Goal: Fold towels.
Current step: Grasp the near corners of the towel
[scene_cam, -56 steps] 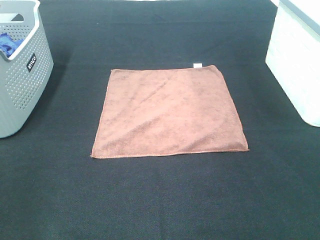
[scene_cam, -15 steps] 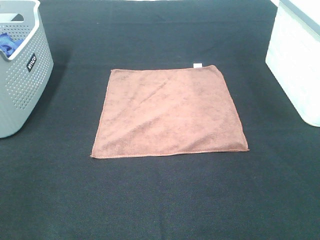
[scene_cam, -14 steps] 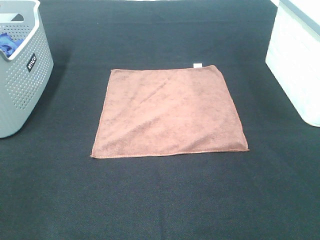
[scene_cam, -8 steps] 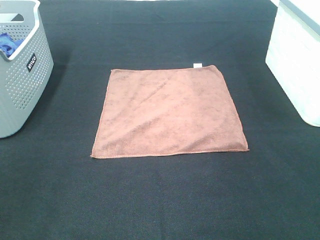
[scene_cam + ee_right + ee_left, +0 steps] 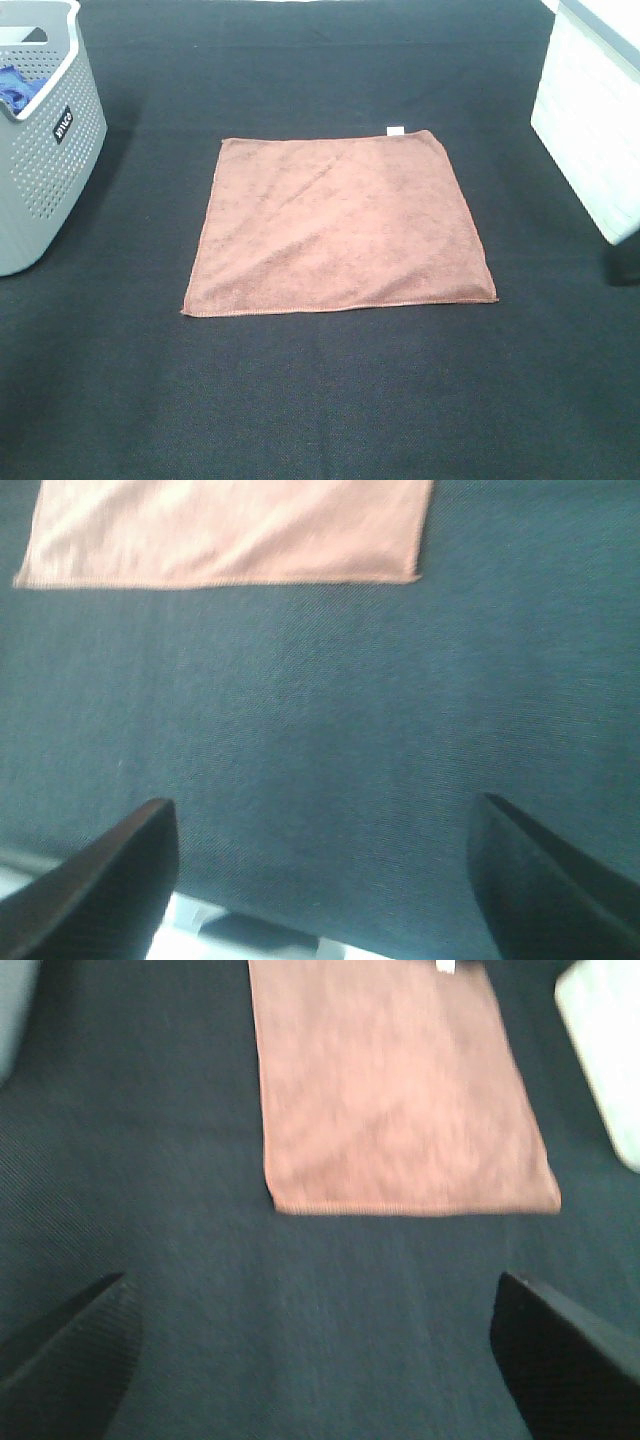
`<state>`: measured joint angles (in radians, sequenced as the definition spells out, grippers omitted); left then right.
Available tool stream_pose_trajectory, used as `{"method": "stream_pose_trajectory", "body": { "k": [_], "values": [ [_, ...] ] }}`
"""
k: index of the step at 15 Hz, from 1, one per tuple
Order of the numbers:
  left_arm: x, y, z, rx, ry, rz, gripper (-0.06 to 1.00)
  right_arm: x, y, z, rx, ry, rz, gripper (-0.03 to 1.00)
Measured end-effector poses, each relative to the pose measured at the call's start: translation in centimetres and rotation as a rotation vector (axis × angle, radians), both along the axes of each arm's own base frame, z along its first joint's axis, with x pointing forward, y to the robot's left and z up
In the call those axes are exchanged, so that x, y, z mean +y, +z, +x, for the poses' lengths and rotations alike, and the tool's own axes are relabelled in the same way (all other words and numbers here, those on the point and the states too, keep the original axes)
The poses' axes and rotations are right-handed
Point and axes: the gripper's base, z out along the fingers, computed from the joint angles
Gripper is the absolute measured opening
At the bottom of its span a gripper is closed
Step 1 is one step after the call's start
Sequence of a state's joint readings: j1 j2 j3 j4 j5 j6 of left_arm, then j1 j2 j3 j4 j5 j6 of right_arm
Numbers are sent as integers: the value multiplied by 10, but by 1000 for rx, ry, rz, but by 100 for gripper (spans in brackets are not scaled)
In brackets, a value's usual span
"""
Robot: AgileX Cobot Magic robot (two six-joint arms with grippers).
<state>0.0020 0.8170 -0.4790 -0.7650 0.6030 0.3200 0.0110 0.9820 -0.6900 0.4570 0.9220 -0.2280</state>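
The reddish-brown towel (image 5: 340,225) lies flat and unfolded in the middle of the black table, with its small white tag (image 5: 396,130) at the far right corner. It also shows in the left wrist view (image 5: 390,1090) and in the right wrist view (image 5: 230,530). My left gripper (image 5: 320,1350) is open and empty, hovering over bare table short of the towel's near edge. My right gripper (image 5: 320,880) is open and empty above the table's near edge, also short of the towel. Only the tip of my right gripper shows in the exterior view.
A grey perforated basket (image 5: 40,150) with a blue cloth (image 5: 15,88) inside stands at the far left. A white bin (image 5: 595,110) stands at the far right, also in the left wrist view (image 5: 605,1050). The dark tip of my right gripper shows beside the white bin.
The towel has not moved. The dark tip of my right gripper has appeared at the right edge over the white bin's lower corner.
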Motion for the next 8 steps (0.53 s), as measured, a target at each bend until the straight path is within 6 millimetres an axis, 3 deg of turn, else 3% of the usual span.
{"method": "stream_pose_trajectory", "body": {
  "k": [2,3,8],
  "values": [
    [-8,-33,34,142,-70,-62,89,5,-18,39,111,28,45,74],
    [-8,-33,34,142,-70,-62,89,5,-18,39,111,28,45,74],
    [-16,-98,82,257,-85,-194,89,10,-70,103,205,20,111,73]
  ]
}}
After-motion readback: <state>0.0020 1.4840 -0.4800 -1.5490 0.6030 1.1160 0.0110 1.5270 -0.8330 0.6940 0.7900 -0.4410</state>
